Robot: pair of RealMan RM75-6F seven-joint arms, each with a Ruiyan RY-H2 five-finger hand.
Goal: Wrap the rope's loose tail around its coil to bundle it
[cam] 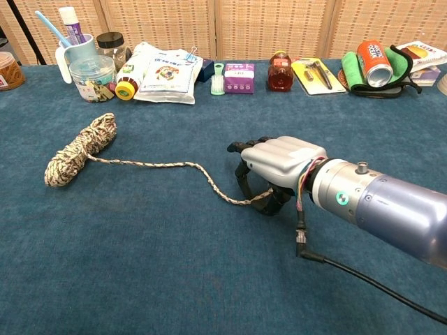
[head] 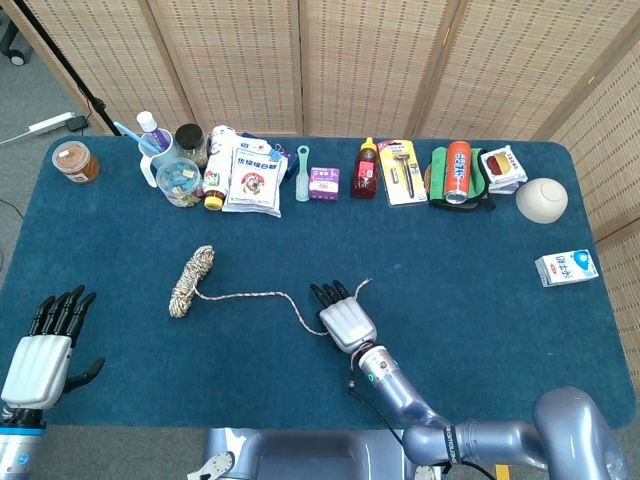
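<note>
One rope (cam: 150,165) on the blue table (head: 470,270): its tail end runs under the right hand (cam: 276,171), whose curled fingers (cam: 244,183) grip it, palm down. Braided, speckled tan coil (head: 191,281) lies well away from that hand, tail slack between. Left hand (head: 40,352) hovers well to the left of the coil, fingers apart, holding nothing.
</note>
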